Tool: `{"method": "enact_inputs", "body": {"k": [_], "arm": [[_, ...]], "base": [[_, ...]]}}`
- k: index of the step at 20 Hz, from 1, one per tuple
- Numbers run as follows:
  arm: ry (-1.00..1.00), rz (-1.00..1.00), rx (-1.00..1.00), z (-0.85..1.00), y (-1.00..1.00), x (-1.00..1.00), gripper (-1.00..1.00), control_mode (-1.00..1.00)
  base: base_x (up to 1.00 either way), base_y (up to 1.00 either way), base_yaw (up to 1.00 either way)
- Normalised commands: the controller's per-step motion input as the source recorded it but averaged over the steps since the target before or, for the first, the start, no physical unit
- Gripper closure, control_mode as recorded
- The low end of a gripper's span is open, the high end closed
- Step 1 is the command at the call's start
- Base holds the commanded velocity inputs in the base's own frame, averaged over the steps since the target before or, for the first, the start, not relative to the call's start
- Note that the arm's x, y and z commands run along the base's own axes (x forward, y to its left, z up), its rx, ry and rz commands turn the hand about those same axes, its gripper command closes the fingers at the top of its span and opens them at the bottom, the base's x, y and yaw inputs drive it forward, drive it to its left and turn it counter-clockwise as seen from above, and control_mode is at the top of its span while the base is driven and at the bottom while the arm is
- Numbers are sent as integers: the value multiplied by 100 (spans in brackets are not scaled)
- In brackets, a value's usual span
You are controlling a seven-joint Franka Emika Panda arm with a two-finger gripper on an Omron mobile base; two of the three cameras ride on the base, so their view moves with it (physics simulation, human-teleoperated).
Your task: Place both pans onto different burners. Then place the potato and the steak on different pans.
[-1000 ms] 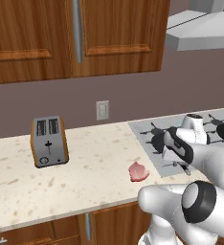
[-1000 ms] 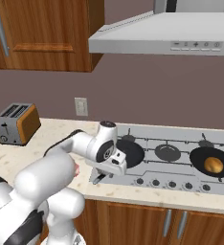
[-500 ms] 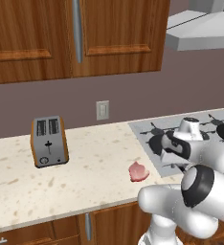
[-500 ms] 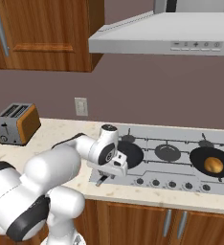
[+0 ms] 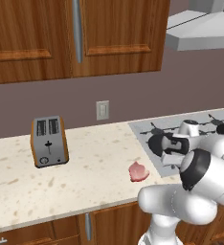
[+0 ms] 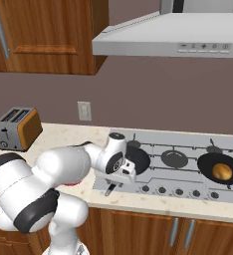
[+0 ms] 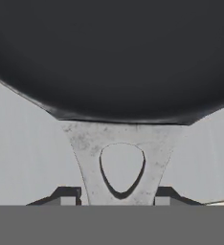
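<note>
One black pan point(image 6: 138, 158) lies over the left burner of the grey cooktop point(image 6: 188, 144). Its handle point(image 6: 110, 189) points toward the counter's front edge. My gripper point(image 6: 123, 169) is shut on the metal neck of that handle. In the hand view the fingertips point(image 7: 165, 194) press against the grey bracket point(image 7: 121, 143) below the dark pan point(image 7: 114, 57). From the left, the gripper point(image 5: 170, 146) sits beside the pan point(image 5: 157, 143). The other pan point(image 6: 220, 169) rests on the right burner with the potato point(image 6: 222, 172) in it. The pink steak point(image 5: 139, 171) lies on the counter, left of the cooktop.
A brown toaster point(image 5: 49, 141) stands on the counter far to the left. A range hood point(image 6: 173, 37) hangs above the cooktop and wooden cabinets point(image 5: 75, 38) line the wall. The middle burner point(image 6: 174, 158) is bare. Knobs point(image 6: 178, 191) run along the cooktop's front.
My arm's elbow has swung higher. The hand and the pan it holds have barely shifted over the left burner.
</note>
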Motion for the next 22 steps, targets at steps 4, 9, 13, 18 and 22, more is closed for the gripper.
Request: {"method": "enact_inputs", "body": {"k": [4, 9, 13, 18, 22], "arm": [[0, 3, 0, -20, -6, -3, 100, -100], [0, 2, 0, -23, 0, 0, -100, -100], [0, 3, 0, -5, -2, -3, -100, -100], [-4, 2, 0, 10, -3, -22, -100, -100], [-8, 3, 0, 28, 0, -26, -100, -100]], "base": [[0, 0, 0], [0, 0, 0], [0, 0, 0], [0, 0, 0], [0, 0, 0]]}}
